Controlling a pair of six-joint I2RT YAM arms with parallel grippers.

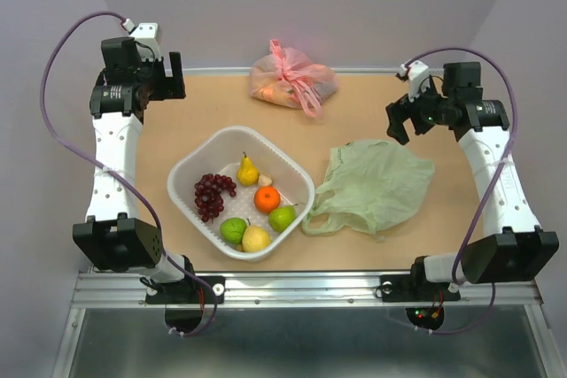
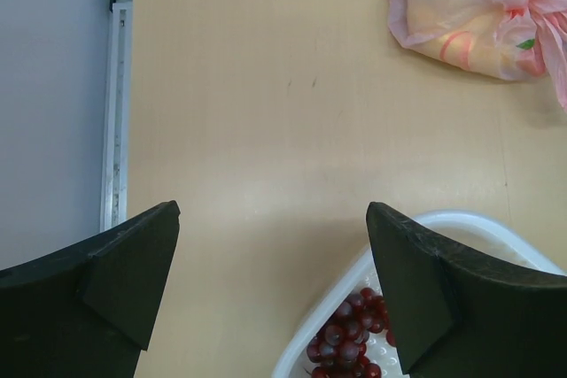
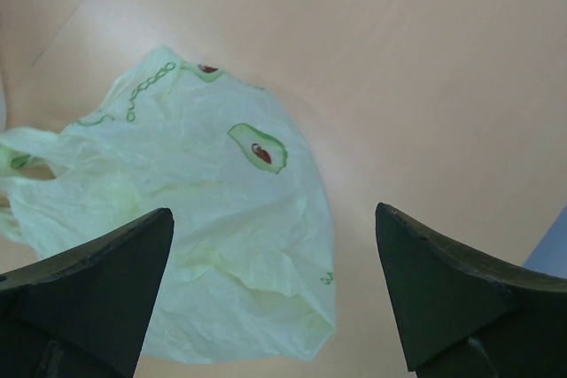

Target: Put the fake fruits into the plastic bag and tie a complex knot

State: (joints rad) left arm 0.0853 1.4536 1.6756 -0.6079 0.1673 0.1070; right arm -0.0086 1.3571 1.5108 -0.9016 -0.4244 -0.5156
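The fake fruits lie in a white basket (image 1: 190, 173) at the table's middle: a dark red grape bunch (image 1: 211, 195), a yellow pear (image 1: 247, 170), an orange (image 1: 267, 198), two green round ones (image 1: 234, 230) and a yellow one (image 1: 256, 238). The pale green plastic bag (image 1: 376, 185) lies flat and empty to the basket's right, its handle loops towards the basket. No knot shows in it. My left gripper (image 1: 170, 75) hangs open at the far left, above bare table, with the grapes (image 2: 345, 334) well away from its jaws. My right gripper (image 1: 404, 121) is open above the bag's (image 3: 213, 219) far corner.
A tied pink bag (image 1: 291, 80) with something inside sits at the back of the table, also in the left wrist view's top right (image 2: 469, 15). A metal rail (image 2: 120, 104) borders the table's left and far edges. Both arm bases stand at the near edge.
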